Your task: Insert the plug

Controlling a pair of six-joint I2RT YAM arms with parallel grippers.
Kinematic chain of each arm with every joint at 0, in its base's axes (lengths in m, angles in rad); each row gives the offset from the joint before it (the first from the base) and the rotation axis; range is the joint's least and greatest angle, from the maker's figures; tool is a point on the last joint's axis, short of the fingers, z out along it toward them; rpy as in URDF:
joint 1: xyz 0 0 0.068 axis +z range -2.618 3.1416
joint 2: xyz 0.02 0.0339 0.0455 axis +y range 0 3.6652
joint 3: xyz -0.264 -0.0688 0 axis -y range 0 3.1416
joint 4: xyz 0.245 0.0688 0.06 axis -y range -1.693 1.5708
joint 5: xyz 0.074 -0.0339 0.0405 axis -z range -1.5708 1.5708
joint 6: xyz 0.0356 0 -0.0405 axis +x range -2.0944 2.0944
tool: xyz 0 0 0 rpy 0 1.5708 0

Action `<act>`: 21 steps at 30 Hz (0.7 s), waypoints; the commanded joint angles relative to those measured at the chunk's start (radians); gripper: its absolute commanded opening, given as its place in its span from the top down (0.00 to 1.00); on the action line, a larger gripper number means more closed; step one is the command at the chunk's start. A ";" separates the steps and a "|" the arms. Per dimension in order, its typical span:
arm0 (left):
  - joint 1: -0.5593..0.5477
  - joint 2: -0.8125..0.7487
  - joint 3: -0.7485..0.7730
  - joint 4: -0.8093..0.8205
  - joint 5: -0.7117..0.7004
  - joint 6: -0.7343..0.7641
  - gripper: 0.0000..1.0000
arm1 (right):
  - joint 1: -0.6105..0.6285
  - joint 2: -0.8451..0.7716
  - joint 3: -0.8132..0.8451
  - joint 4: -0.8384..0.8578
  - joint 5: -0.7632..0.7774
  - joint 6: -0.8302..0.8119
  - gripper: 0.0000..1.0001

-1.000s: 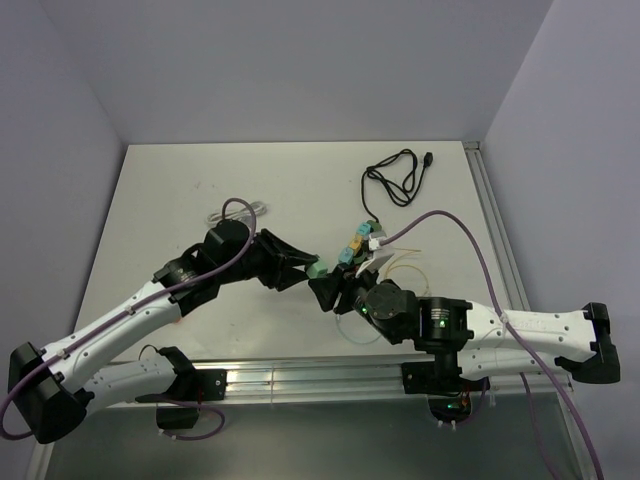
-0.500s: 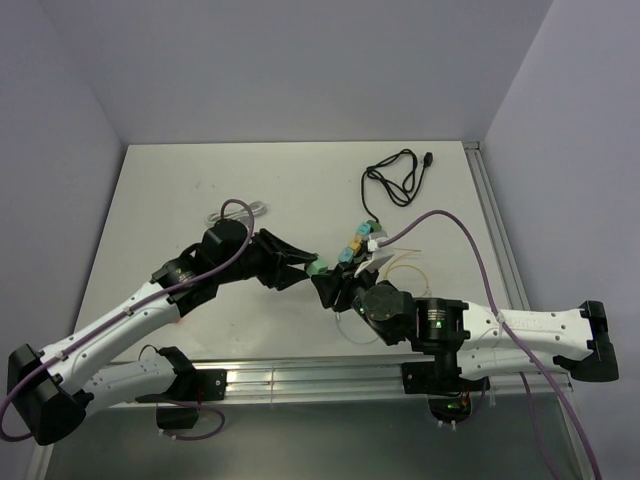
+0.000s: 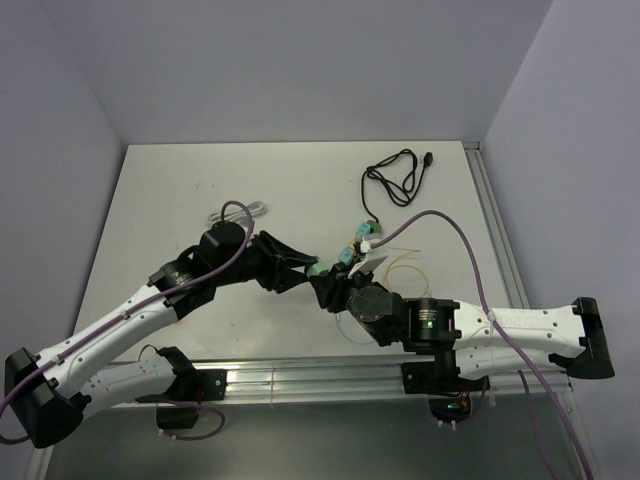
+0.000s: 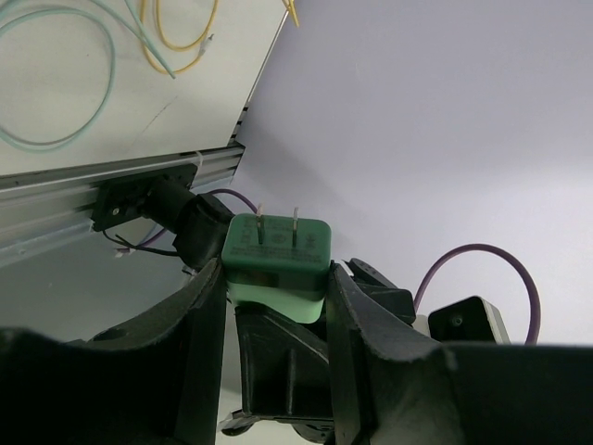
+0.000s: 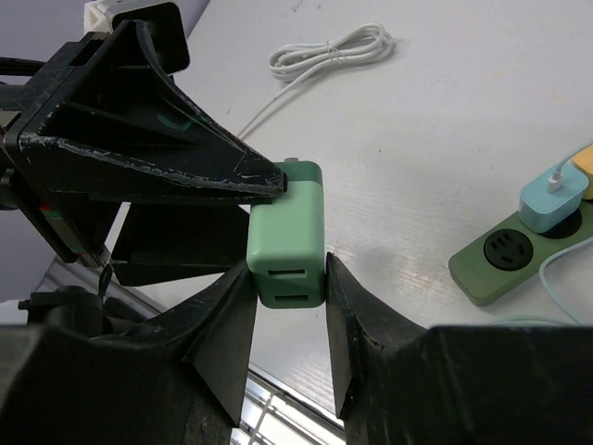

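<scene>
Just to the near-left of the dark green plastic power strip point(image 3: 352, 250) point(image 5: 505, 255), the pale green cube-shaped plug point(image 3: 318, 268) point(image 4: 276, 260) point(image 5: 285, 236) is pinched between both arms at once and appears lifted off the white tabletop point(image 3: 200, 180).

The left tool point(image 3: 308, 266) point(image 4: 276, 278) is closed on the plug at a middling width. In its wrist view the 2 black fingers point(image 4: 199, 324) press the plug's sides, and the 2 metal prongs stick out past them.

The right tool point(image 3: 326, 284) point(image 5: 287, 278) grips the other end. Its 2 fingers point(image 5: 232, 324) sit flat against the sides of the plug, whose face with 2 slot-shaped ports is turned toward that camera. The tips of the left tool touch the plug's far end there.

On the power strip a small teal charger point(image 5: 553, 197) is plugged in with a white lead. Beyond the strip lies a coiled black cable point(image 3: 395, 178). Well to the strip's left lies a bundled white cable point(image 3: 235, 212) point(image 5: 334, 51). Thin yellow and teal wire loops point(image 4: 176, 46) lie on its near-right side.
</scene>
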 commanded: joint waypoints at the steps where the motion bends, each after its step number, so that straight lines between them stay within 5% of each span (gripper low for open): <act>1: -0.011 -0.037 -0.005 0.029 0.017 -0.010 1.00 | -0.002 -0.004 0.033 -0.004 0.073 0.005 0.61; 10: -0.023 -0.032 -0.017 0.039 0.027 -0.010 1.00 | 0.000 -0.007 0.030 0.019 0.089 -0.002 0.62; 13: -0.029 -0.018 -0.022 0.075 0.039 0.012 1.00 | -0.002 0.004 0.045 0.005 0.094 0.006 1.00; 15: -0.031 -0.008 -0.016 0.070 0.027 0.057 1.00 | -0.002 0.016 0.065 -0.036 0.097 0.041 1.00; 16: -0.029 -0.003 -0.010 0.061 0.019 0.076 0.94 | -0.002 0.018 0.070 -0.048 0.091 0.051 1.00; 20: -0.029 -0.006 -0.010 0.020 -0.065 0.177 0.27 | 0.000 0.004 0.084 -0.139 0.062 0.133 1.00; 21: -0.029 -0.018 -0.020 0.009 -0.079 0.192 0.21 | -0.002 -0.002 0.084 -0.156 0.056 0.164 1.00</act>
